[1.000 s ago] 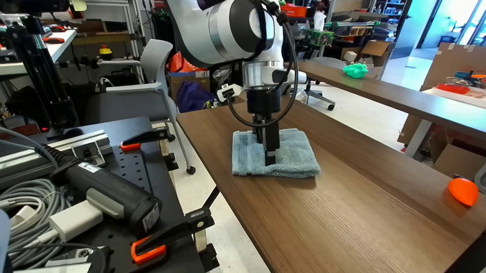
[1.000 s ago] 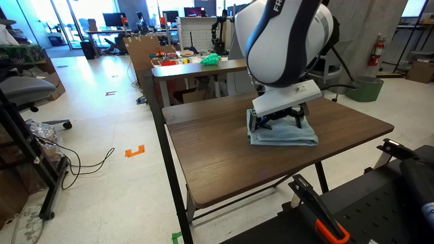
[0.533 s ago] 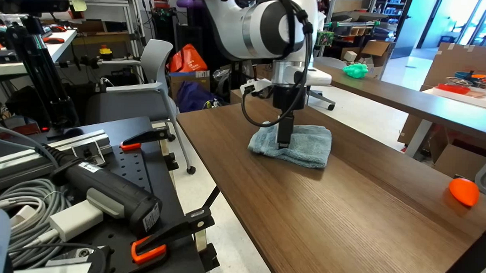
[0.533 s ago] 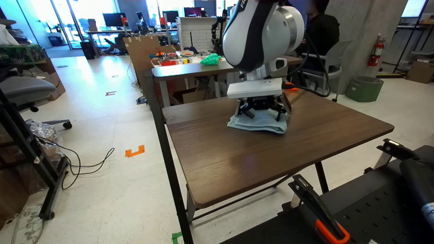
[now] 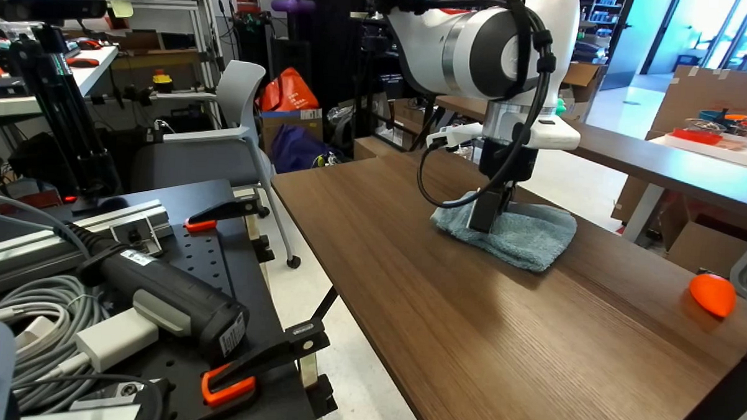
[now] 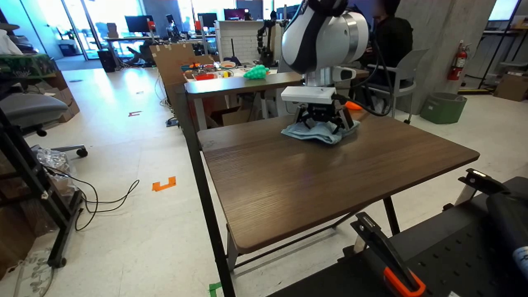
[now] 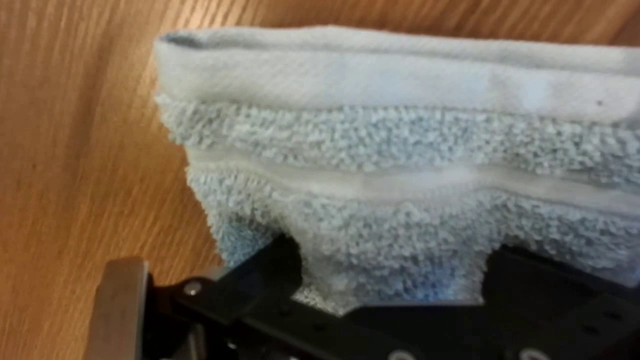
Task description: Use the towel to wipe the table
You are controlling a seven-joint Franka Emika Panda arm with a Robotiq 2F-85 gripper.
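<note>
While nose-down, tool (image 6: 323, 126) on towel (image 5: 532, 237).

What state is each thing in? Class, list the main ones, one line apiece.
towel: folded, rumpled, lying on the table
table: standing, partly covered by the towel
gripper: open, jaws apart, down on the towel
orange object: on the table, not gripped
grey cable: coiled
green bin: upright
fire extinguisher: upright

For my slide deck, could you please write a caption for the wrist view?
Black mechanical gripper, jaws apart, against a folded grey-blue terry towel on a brown wood-grain table.
</note>
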